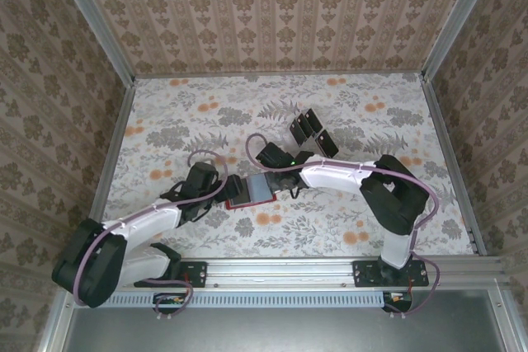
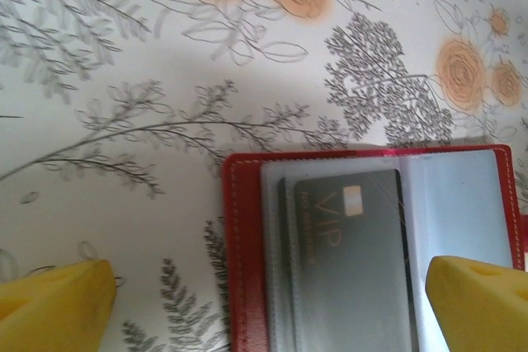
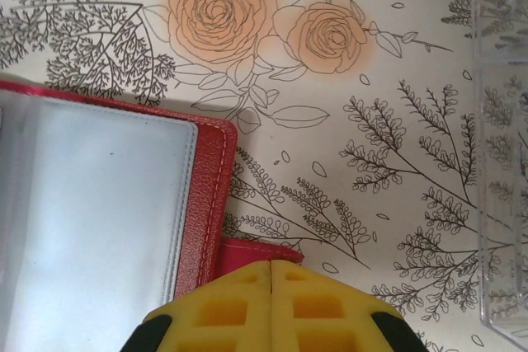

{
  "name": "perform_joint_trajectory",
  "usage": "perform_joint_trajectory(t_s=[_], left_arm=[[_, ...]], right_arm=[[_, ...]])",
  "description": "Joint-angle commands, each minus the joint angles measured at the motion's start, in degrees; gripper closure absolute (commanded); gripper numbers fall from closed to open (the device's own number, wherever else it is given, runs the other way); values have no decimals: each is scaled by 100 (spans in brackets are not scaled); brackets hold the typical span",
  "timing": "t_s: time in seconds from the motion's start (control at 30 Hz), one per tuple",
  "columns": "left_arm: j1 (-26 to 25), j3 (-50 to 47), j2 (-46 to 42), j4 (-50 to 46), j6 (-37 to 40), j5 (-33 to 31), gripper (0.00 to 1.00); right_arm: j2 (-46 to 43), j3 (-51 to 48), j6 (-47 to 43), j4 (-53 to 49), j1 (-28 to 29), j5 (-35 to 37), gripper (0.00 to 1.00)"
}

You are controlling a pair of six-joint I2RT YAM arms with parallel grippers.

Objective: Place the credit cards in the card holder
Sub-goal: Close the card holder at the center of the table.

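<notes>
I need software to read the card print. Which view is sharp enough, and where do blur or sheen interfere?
Left wrist view: the credit card in the red wallet is sharp, its VIP print legible through the clear sleeve; the yellow fingertips are blurred. Right wrist view: milky sheen on the blank sleeve. Top view: even light, print too small.

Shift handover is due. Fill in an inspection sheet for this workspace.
Surface: floral tablecloth, flat.
Job's things: red card holder lies open, one credit card in its clear sleeve; more cards stand in the clear rack.
Clutter: nothing seen.
Grippers: left gripper jaws open above the holder; right gripper jaws shut at the holder's red flap.
Cables: purple cables loop along both arms.
Surroundings: wallpapered walls.
</notes>
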Motion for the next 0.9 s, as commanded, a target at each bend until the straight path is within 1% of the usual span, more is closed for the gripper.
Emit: perform_joint_trajectory(t_s=[0.0, 0.23, 0.47, 0.87], left_arm=[[-111, -30, 148, 404, 11, 248, 0], [-292, 97, 410, 602, 9, 252, 0], [-409, 249, 457, 602, 17, 270, 0], [-521, 270, 561, 604, 4, 182, 0]], right_arm=[[-273, -273, 462, 371, -64, -505, 100], [-456, -485, 813, 718, -112, -911, 100], [-604, -410, 882, 739, -126, -1032, 100], [-424, -570, 1052, 981, -197, -1221, 100]])
